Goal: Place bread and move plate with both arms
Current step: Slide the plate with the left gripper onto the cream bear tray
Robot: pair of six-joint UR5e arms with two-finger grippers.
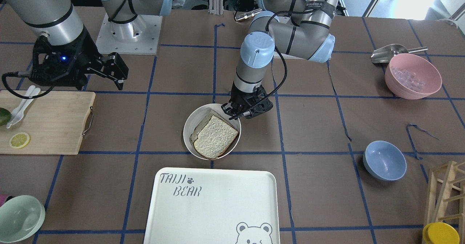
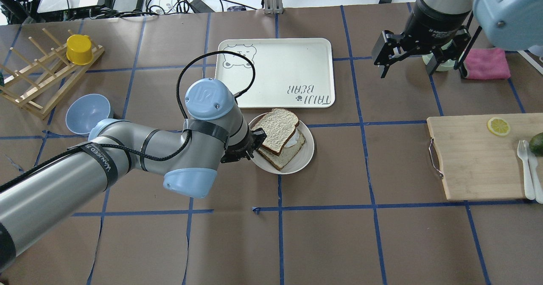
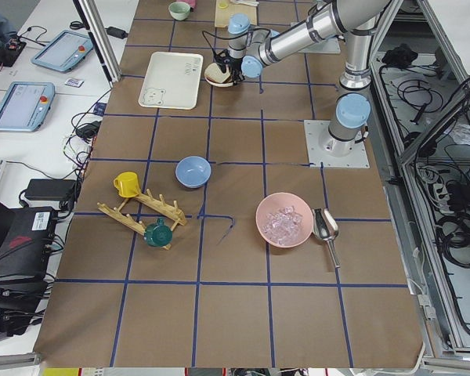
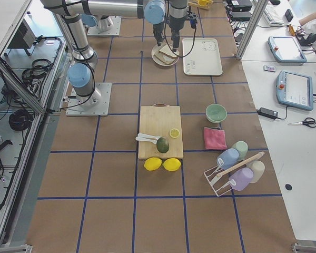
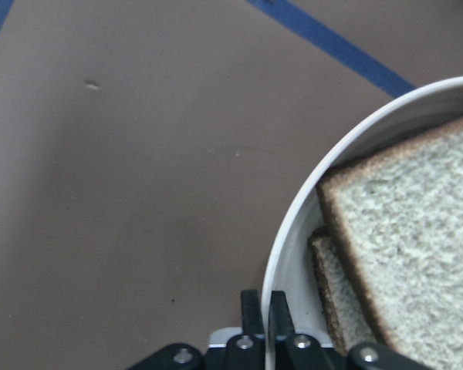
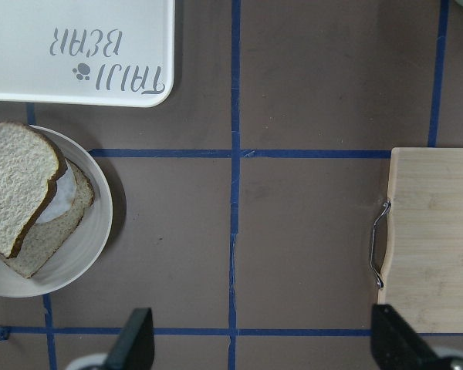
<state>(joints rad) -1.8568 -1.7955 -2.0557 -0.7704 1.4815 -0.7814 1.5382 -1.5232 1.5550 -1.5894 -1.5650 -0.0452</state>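
The round white plate (image 1: 189, 127) sits mid-table with a pale bread slice (image 1: 216, 137) lying on a darker slice. In the overhead view the bread (image 2: 278, 128) lies over a white filling on the plate (image 2: 307, 149). My left gripper (image 2: 253, 146) is shut on the plate's rim. The left wrist view shows the fingers (image 5: 266, 316) pinching the rim (image 5: 309, 200) beside the bread (image 5: 417, 223). My right gripper (image 2: 407, 66) is open and empty, high above the table, well to the plate's right. It looks down on the plate (image 6: 92, 247).
The bear-printed white tray (image 1: 214, 207) lies just beyond the plate. A wooden cutting board (image 2: 475, 157) with a lemon slice and cutlery lies to the right. A blue bowl (image 2: 87, 113), a pink bowl (image 1: 413, 76) and a wooden rack (image 2: 38, 81) stand to the left.
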